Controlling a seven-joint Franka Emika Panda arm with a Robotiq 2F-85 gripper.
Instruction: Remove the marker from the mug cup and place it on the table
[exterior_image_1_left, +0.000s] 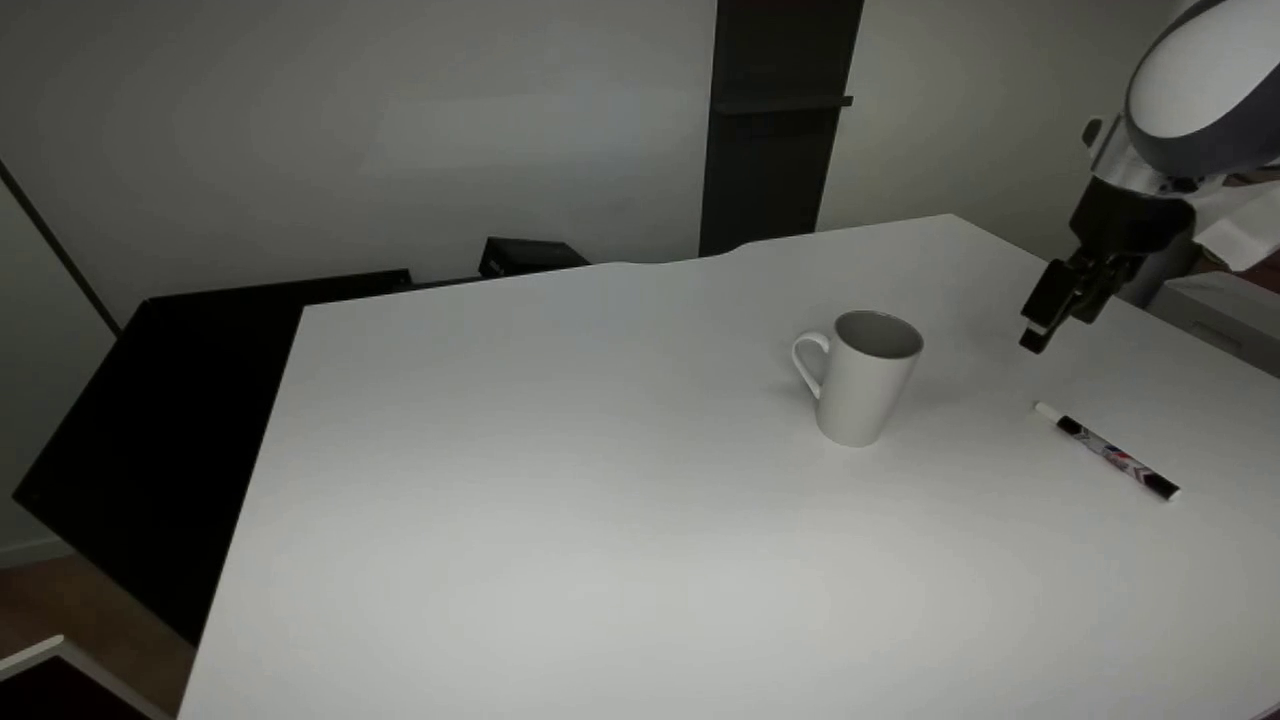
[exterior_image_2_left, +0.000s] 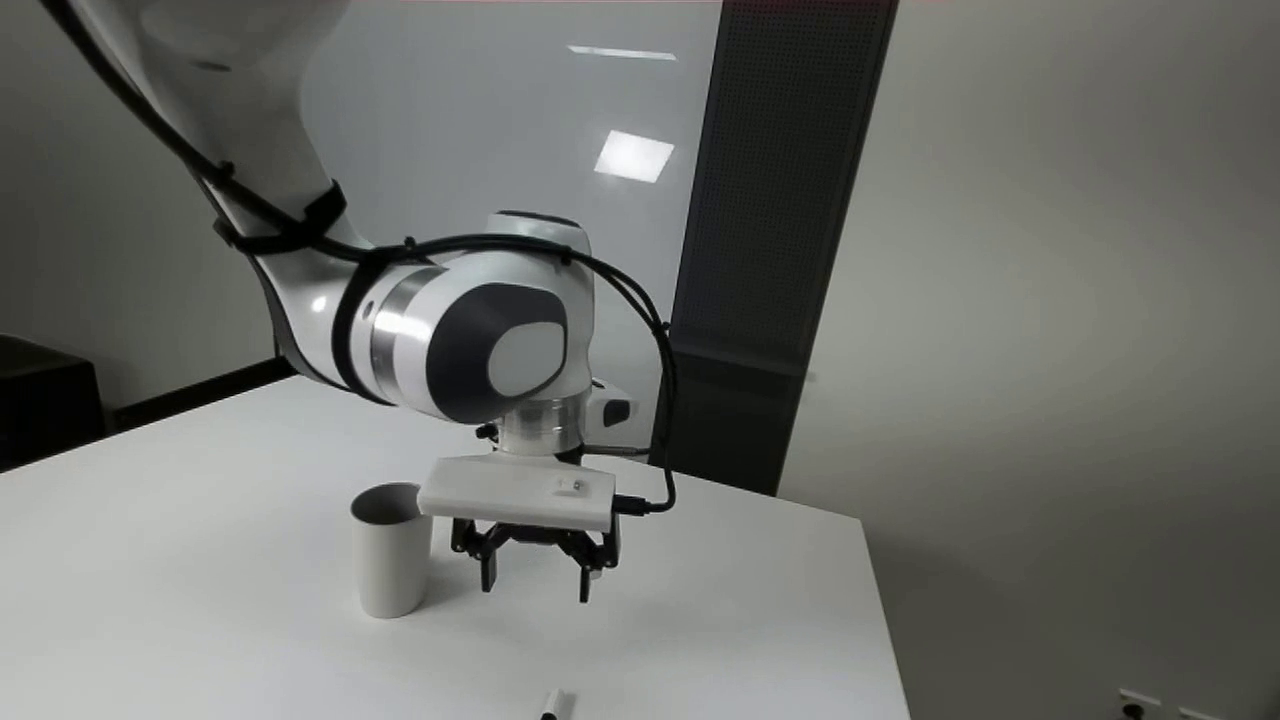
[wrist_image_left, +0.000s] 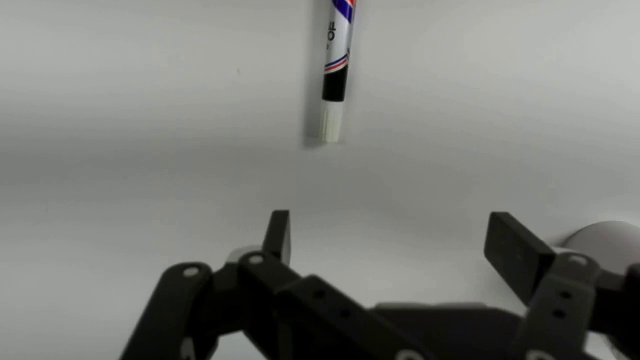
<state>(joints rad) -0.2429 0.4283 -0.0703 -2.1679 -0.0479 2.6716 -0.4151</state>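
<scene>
Standing between marker (exterior_image_1_left: 1112, 455) and black furniture (exterior_image_1_left: 150, 450), the mug cup (exterior_image_1_left: 862, 392).

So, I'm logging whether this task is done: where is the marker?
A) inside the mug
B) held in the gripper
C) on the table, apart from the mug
C: the marker lies flat on the table, apart from the mug, and the open gripper holds nothing.
</scene>
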